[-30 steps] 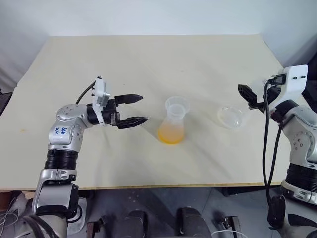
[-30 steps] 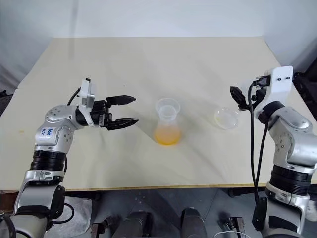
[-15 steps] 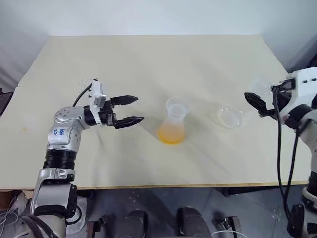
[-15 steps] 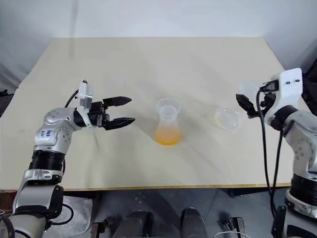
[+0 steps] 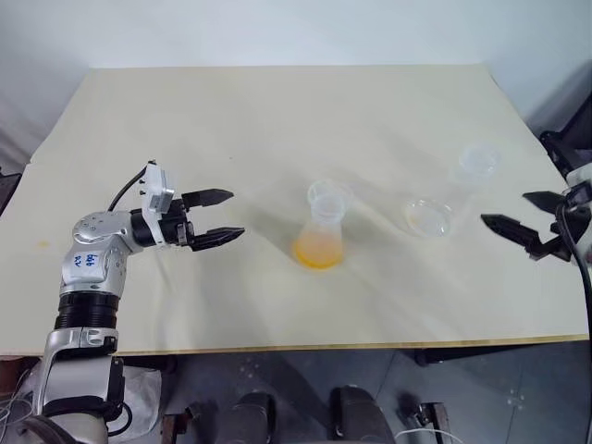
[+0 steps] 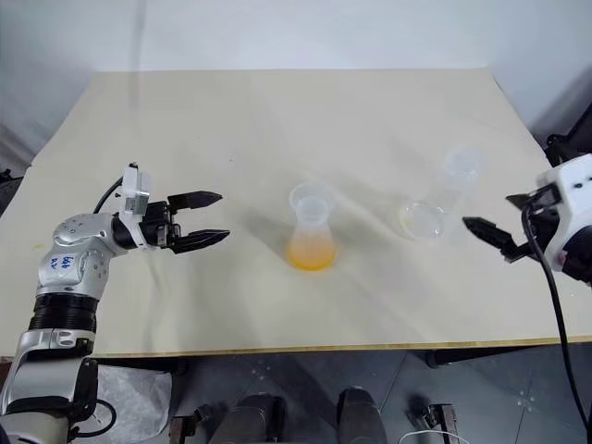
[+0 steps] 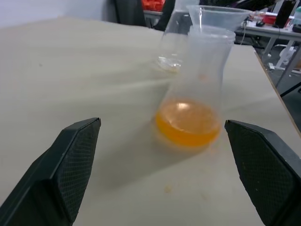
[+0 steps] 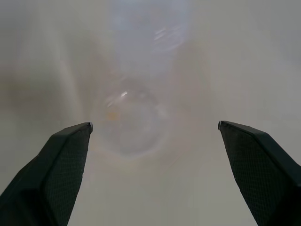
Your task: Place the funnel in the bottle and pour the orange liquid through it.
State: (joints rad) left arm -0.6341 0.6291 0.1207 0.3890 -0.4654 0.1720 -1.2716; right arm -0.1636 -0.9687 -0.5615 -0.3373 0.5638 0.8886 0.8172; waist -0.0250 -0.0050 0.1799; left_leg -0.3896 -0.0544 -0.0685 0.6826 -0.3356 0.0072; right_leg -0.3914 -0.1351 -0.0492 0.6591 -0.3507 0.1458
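Pulling back from the bottle [image 5: 322, 233], both arms retreat, left gripper [image 5: 215, 215] and right gripper [image 6: 488, 235] spread and empty. Funnel [image 7: 218, 16] sits in the bottle's neck, orange liquid [image 5: 319, 250] pooled inside; the empty flask [image 5: 450, 192] lies right of it. Looks done.

A pale beige wooden worktop [image 5: 277, 120] with a thin light edge sits against a plain grey-white wall [image 5: 277, 28]. Below the worktop's near edge lies a dark grey floor [image 5: 305, 388]. Even, soft light falls across the worktop.
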